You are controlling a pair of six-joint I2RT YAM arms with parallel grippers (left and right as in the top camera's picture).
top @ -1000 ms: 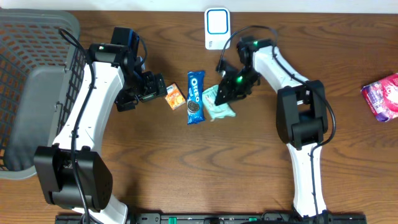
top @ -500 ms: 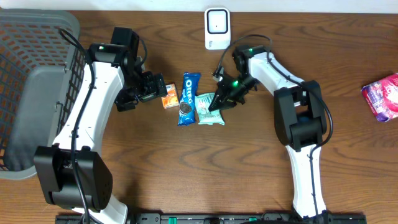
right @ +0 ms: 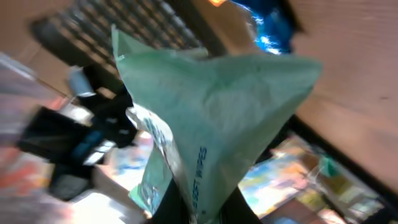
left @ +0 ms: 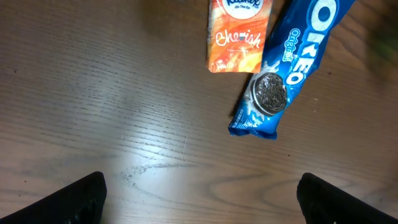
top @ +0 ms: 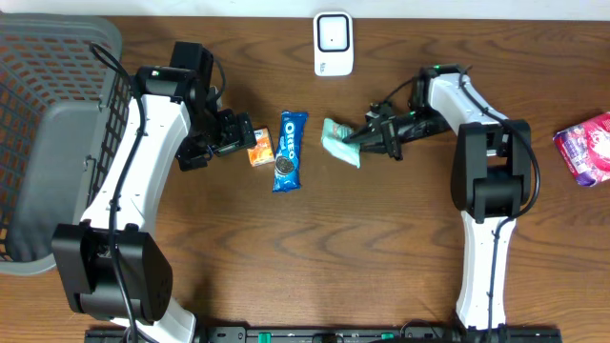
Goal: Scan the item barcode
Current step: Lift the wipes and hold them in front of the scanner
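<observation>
Wipes packet (top: 340, 144) pinched at edge by right gripper (top: 370, 137), apart from Oreo pack (top: 289, 151); left gripper (top: 235, 134) spread

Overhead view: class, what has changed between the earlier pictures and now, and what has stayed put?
The right end effector shut on the green wipes packet, lifted it and carried it to the right. The Oreo pack was nudged slightly left. The left end effector, scanner, basket and pink packet stayed as they were.

A blue Oreo cookie packet (top: 289, 151) lay on the brown wooden table (top: 315, 257), with a small orange tissue pack (top: 261, 147) just beside it. A grey mesh basket (top: 38, 86) stood at one table edge, and a pink crinkled plastic packet (top: 586, 148) lay at the opposite edge.
</observation>
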